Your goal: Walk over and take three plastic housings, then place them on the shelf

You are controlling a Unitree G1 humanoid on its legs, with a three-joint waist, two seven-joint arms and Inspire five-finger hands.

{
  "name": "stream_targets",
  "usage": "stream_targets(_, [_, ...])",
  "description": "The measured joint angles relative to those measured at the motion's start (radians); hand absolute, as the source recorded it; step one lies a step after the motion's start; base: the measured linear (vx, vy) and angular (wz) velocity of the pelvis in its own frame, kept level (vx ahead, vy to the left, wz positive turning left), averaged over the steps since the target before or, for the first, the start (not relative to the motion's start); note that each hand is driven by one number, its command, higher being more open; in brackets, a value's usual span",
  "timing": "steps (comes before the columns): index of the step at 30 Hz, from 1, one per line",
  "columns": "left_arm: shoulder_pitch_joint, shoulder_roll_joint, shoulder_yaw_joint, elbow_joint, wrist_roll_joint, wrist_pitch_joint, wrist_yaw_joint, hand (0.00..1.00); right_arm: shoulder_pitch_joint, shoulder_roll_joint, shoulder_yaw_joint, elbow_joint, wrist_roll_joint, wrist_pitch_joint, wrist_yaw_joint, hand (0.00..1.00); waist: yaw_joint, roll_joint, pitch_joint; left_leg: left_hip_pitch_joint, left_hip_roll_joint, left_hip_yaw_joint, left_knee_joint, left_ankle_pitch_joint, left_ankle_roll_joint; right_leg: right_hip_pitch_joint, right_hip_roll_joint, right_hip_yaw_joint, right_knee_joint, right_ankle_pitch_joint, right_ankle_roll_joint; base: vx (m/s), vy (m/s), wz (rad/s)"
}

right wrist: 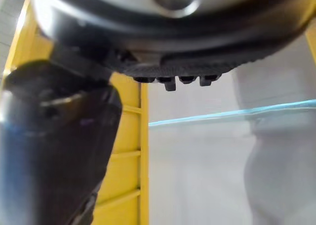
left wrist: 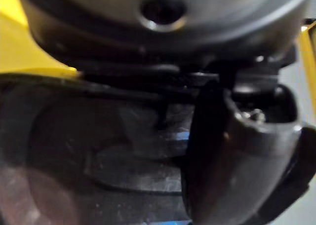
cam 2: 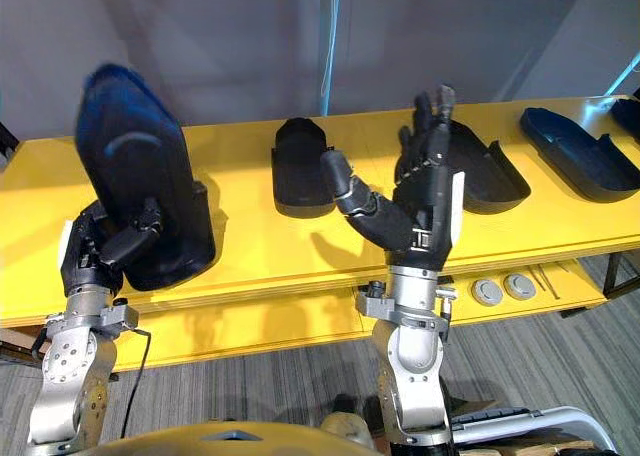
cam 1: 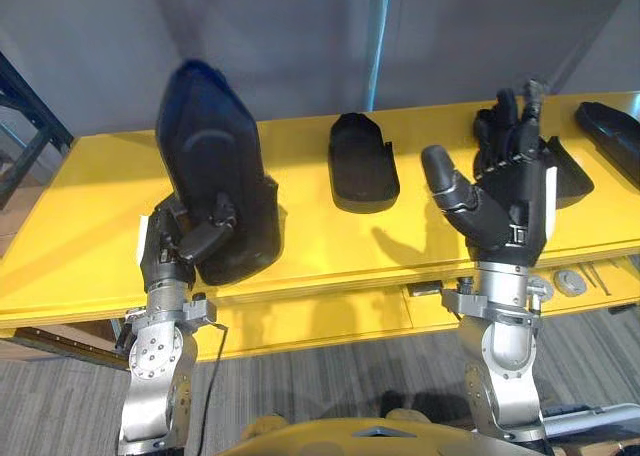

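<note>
The left hand (cam 1: 178, 244) is gripping a black plastic housing (cam 1: 210, 141) by its lower end, thumb and fingers curling round it, and is holding it upright and raised above the yellow table (cam 1: 80, 231), at about 9 o'clock in the head view. In the left wrist view the thumb (left wrist: 232, 151) is pressing against the housing's dark surface. The right hand (cam 1: 505, 211) is standing raised at about 3 o'clock, palm facing the left, fingers straight and pointing up, thumb spread out toward 9 o'clock, grasping nothing. A second housing (cam 1: 362, 161) is lying flat on the table at about 12 o'clock, between the two hands and apart from both. A third housing (cam 2: 490, 176) is lying just behind the right hand, partly covered by it; whether the fingers are touching it cannot be told. A fourth housing (cam 2: 580, 151) is lying further out toward 2 o'clock, near the table's far right end. Two small round discs (cam 2: 503, 288) are sitting on a lower ledge of the table at about 4 o'clock.
</note>
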Motion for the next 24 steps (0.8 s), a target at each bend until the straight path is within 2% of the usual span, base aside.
stream_targets(4, [-0.056,0.017,0.059,0.057,-0.045,0.001,0.0,0.0,0.0,0.0,0.029,0.01,-0.008,0.022,0.001,1.0,-0.002,-0.001,-0.016,0.001,-0.002,0.003,-0.013,0.008,0.0,0.0,-0.001,-0.001,-0.011,0.005,0.0,-0.01,-0.001,0.0])
stream_targets(7, [-0.066,0.033,0.065,0.073,-0.075,0.001,-0.011,0.0,0.003,-0.013,0.018,0.051,-0.081,0.064,-0.105,1.0,-0.003,0.005,-0.032,0.001,-0.001,0.011,-0.018,0.008,-0.001,0.0,0.0,0.0,-0.017,0.007,0.0,0.0,0.0,0.0])
stream_targets(9, [-0.076,0.055,0.075,0.095,-0.117,0.001,-0.035,0.0,0.031,-0.015,-0.076,0.09,-0.121,0.087,-0.184,1.0,-0.004,0.014,-0.037,0.003,-0.002,0.014,-0.03,0.014,-0.001,-0.004,-0.001,0.001,-0.017,0.007,0.0,0.0,0.0,0.0])
stream_targets(11, [-0.076,0.055,0.105,0.107,-0.141,0.001,-0.049,0.0,0.059,-0.015,-0.158,0.105,-0.113,0.09,-0.196,1.0,-0.009,0.022,-0.039,0.004,-0.003,0.022,-0.032,0.014,-0.001,-0.009,0.001,0.005,-0.017,0.007,0.0,0.0,-0.004,-0.11])
stream_targets(13, [-0.079,0.057,0.165,0.145,-0.203,0.001,-0.067,0.0,0.117,-0.018,-0.262,0.111,-0.066,0.1,-0.151,1.0,-0.018,0.038,-0.042,0.023,0.0,0.043,-0.045,0.014,-0.002,-0.008,0.006,0.025,-0.018,0.007,-0.001,0.0,-0.007,-0.24])
stream_targets(15, [-0.079,0.067,0.206,0.167,-0.247,0.004,-0.067,0.0,0.167,-0.03,-0.288,0.11,-0.025,0.107,-0.061,1.0,-0.038,0.046,-0.043,0.033,0.002,0.056,-0.048,0.013,-0.005,-0.007,0.009,0.034,-0.018,0.007,-0.001,-0.01,-0.009,-0.23])
stream_targets(16, [-0.079,0.085,0.212,0.169,-0.272,0.017,-0.068,0.0,0.21,-0.037,-0.276,0.111,0.003,0.113,-0.006,1.0,-0.04,0.047,-0.043,0.038,0.006,0.066,-0.048,0.011,-0.008,-0.007,0.01,0.044,-0.018,0.007,-0.001,-0.03,-0.005,-0.24])
stream_targets(18, [-0.08,0.096,0.211,0.169,-0.286,0.019,-0.076,0.0,0.265,-0.035,-0.227,0.111,0.005,0.116,0.044,1.0,-0.046,0.047,-0.043,0.038,0.014,0.07,-0.047,0.009,-0.01,-0.008,0.011,0.048,-0.018,0.006,-0.001,-0.05,-0.022,-0.11])
stream_targets(19, [-0.08,0.095,0.209,0.169,-0.308,0.019,-0.078,0.0,0.286,-0.035,-0.184,0.116,-0.018,0.115,0.038,1.0,-0.05,0.047,-0.043,0.037,0.014,0.07,-0.047,0.009,-0.01,-0.008,0.011,0.048,-0.018,0.006,-0.002,-0.06,-0.034,-0.02])
stream_targets(20, [-0.08,0.095,0.209,0.169,-0.313,0.019,-0.078,0.0,0.288,-0.035,-0.158,0.124,-0.043,0.115,0.021,1.0,-0.051,0.047,-0.043,0.036,0.015,0.069,-0.047,0.009,-0.011,-0.008,0.011,0.046,-0.018,0.006,-0.002,-0.07,-0.026,0.05])
stream_targets(23, [-0.08,0.095,0.202,0.169,-0.312,0.02,-0.075,0.0,0.288,-0.016,-0.08,0.168,-0.195,0.111,-0.132,1.0,-0.049,0.048,-0.042,0.028,0.014,0.056,-0.051,0.012,-0.013,-0.008,0.011,0.032,-0.018,0.004,-0.004,-0.04,-0.021,0.15])
stream_targets(24, [-0.08,0.095,0.202,0.169,-0.312,0.022,-0.075,0.0,0.284,-0.006,-0.079,0.189,-0.253,0.11,-0.222,1.0,-0.048,0.049,-0.042,0.019,0.013,0.048,-0.051,0.014,-0.012,-0.011,0.011,0.024,-0.018,0.003,-0.005,-0.01,-0.019,0.18])
